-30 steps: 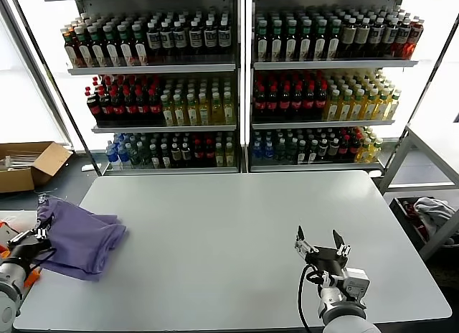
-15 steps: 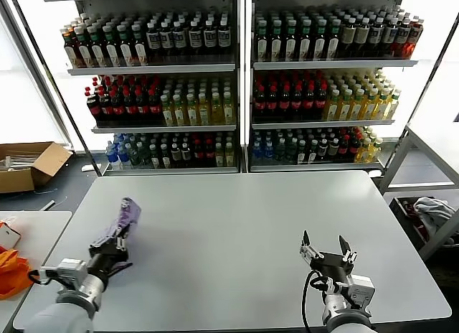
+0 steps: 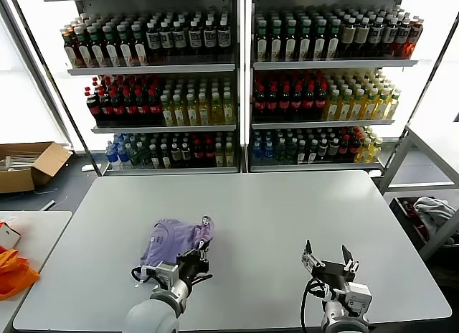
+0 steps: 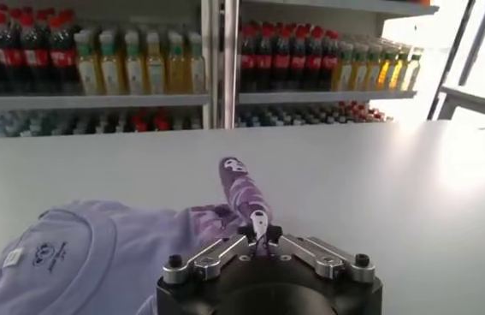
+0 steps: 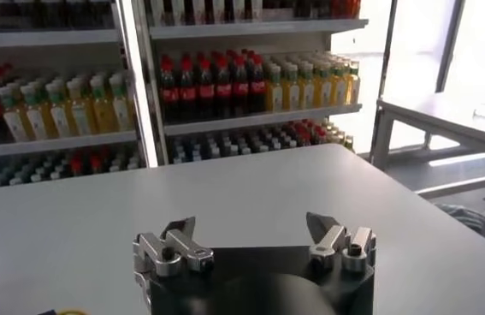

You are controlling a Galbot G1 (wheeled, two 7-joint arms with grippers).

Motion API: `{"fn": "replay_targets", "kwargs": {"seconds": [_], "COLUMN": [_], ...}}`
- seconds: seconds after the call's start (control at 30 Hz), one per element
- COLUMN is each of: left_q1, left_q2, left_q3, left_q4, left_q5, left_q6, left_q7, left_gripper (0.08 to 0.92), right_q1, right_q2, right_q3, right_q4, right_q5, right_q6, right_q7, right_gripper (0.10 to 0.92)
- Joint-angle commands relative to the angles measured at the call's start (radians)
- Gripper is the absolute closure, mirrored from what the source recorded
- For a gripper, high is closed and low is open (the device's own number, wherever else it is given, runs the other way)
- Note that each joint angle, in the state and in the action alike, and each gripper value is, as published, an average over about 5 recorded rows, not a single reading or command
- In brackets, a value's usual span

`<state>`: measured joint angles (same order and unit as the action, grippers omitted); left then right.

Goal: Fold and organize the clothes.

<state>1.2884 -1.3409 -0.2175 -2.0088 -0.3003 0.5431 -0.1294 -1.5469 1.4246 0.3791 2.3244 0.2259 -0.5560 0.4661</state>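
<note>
Pinching a lavender T-shirt (image 3: 171,240) on the tabletop (image 3: 287,211), the left tool (image 3: 195,260) seems clenched; the right tool (image 3: 328,263) is released.

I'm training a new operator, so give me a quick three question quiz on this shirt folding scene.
1. True or false: the left gripper is shut on the lavender T-shirt.
2. Which gripper is open and holding nothing?
3. Where does the T-shirt lie: A) on the table, on the robot's left half, B) on a drink shelf, C) in the cardboard box?

Key: 1 true. 2 the right gripper, hovering over the table's near right part. 3 A.
</note>
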Motion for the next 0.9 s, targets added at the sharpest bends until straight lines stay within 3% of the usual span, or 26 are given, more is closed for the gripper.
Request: {"fn": "replay_targets", "kwargs": {"seconds": [0.03, 0.3, 0.6, 0.77, 0.9], "left_q1": [-0.127, -0.115, -0.038, 0.016, 0.053], "left_q2": [-0.092, -0.084, -0.01, 0.022, 0.024], "left_q3": [0.111, 0.071, -0.081, -0.131, -0.16], "left_q4": [0.08, 0.003, -0.089, -0.139, -0.148], "left_q5": [-0.24, -0.403, -0.335, -0.25, -0.204], "left_q6": [-0.149, -0.144, -0.108, -0.082, -0.081], "left_q7": [-0.069, -0.091, -0.146, -0.152, -0.147], "left_gripper": [0.872, 0.66, 0.4, 0.256, 0.187], "right_q1": [0.005, 0.06, 0.208, 0.309, 0.363], "right_q2": [0.014, 0.053, 0.056, 0.063, 0.083], "right_q3": [-0.016, -0.081, -0.175, -0.247, -0.285], "right_q4": [-0.035, -0.128, -0.187, -0.27, -0.352], "right_q5": [-0.031, -0.064, 0.418, 0.492, 0.497], "right_q6": [-0.003, -0.021, -0.023, -0.024, -0.025], "right_q7": [0.003, 0.033, 0.098, 0.112, 0.142], "right_gripper": [0.203, 0.203, 0.203, 0.203, 0.203]}}
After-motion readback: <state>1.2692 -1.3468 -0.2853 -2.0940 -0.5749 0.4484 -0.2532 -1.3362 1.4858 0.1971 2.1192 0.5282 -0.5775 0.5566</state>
